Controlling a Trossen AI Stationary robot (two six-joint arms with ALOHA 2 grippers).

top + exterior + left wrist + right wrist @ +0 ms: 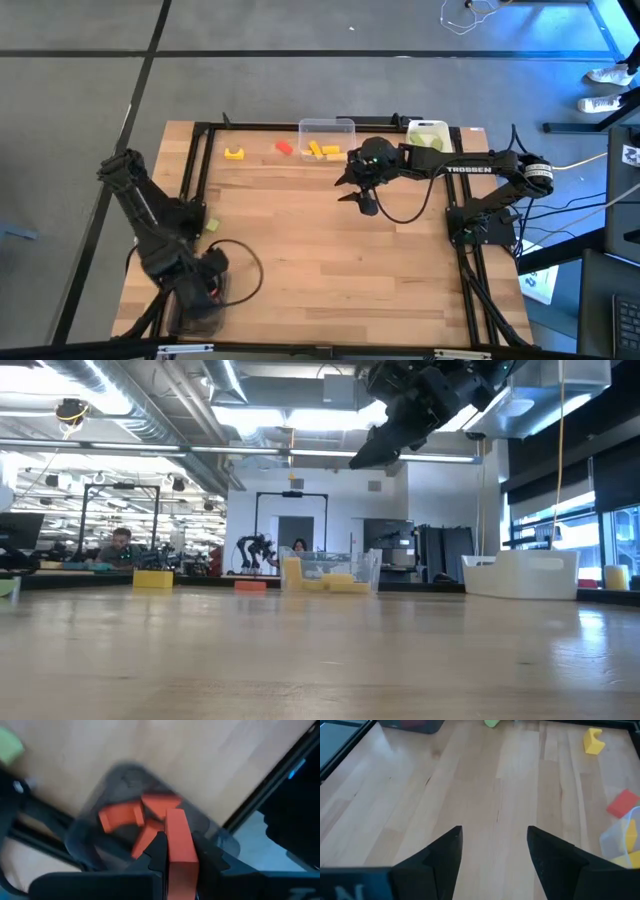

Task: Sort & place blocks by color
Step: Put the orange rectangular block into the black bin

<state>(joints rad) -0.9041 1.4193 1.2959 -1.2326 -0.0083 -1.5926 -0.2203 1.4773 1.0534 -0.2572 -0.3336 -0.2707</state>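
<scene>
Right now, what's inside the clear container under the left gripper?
The clear plastic container holds red blocks: an arch, a wedge and more. The left gripper, shut on a red bar block, covers the rest.

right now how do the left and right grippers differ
The left gripper is shut on a red bar; the right gripper is open and holds nothing. The left gripper is at the table's near left corner over a clear container holding red blocks; the right gripper hangs high above the table's far middle, near the yellow blocks. Both have dark fingers.
</scene>
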